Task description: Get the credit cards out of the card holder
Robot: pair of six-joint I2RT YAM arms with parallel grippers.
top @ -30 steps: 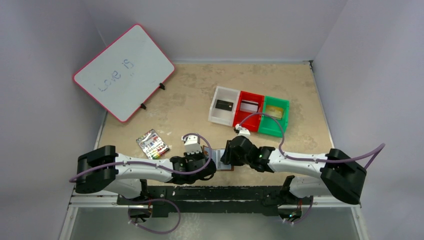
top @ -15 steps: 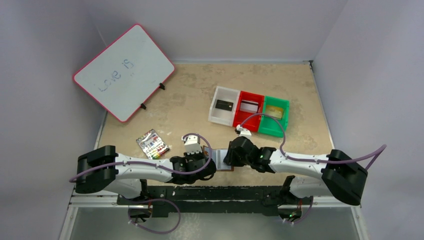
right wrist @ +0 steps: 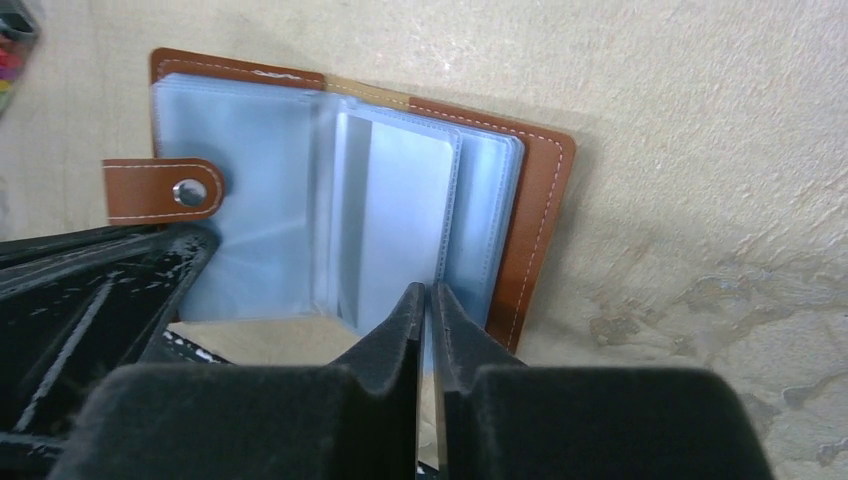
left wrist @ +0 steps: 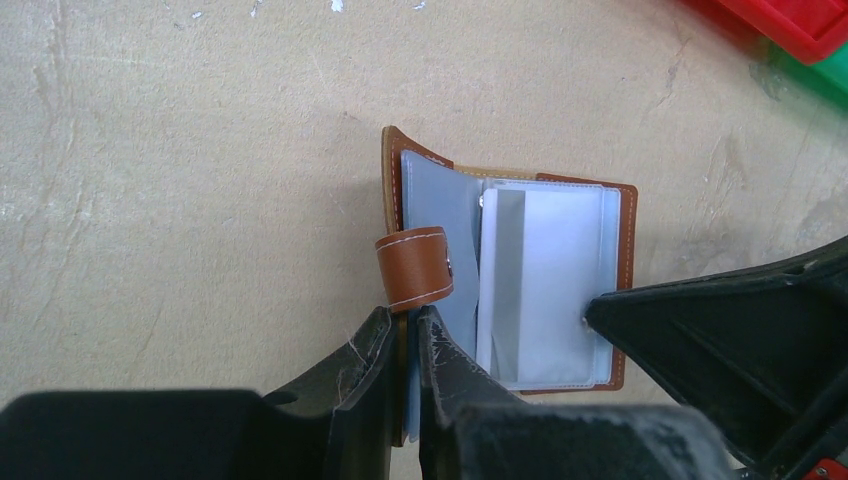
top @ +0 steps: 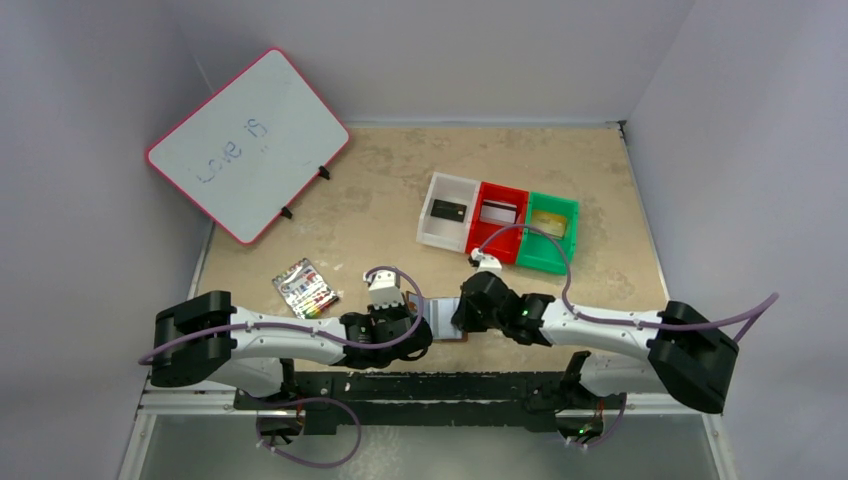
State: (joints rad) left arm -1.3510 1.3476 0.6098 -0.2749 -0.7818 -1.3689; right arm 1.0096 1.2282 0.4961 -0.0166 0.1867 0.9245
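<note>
The brown leather card holder (top: pixel 441 322) lies open on the table between my two grippers, its bluish clear sleeves (right wrist: pixel 260 180) fanned up. My left gripper (left wrist: pixel 408 320) is shut on the near edge of its left cover, just below the snap tab (left wrist: pixel 415 268). My right gripper (right wrist: pixel 428 292) is shut on the near edge of a clear sleeve on the right side. A white card with a grey stripe shows in a sleeve on the right side. A black credit card (top: pixel 447 210) lies in the white bin, a grey one (top: pixel 498 212) in the red bin, and a gold one (top: pixel 548 222) in the green bin.
The white bin (top: pixel 427 212), red bin (top: pixel 497 250) and green bin (top: pixel 545 262) stand in a row behind the card holder. A white pack with rainbow stripes (top: pixel 305 287) lies to the left. A whiteboard (top: pixel 250 140) leans at the back left.
My right gripper's jaws have closed from partly open onto a clear sleeve, and the right wrist has edged slightly right. The left gripper has held its grip.
</note>
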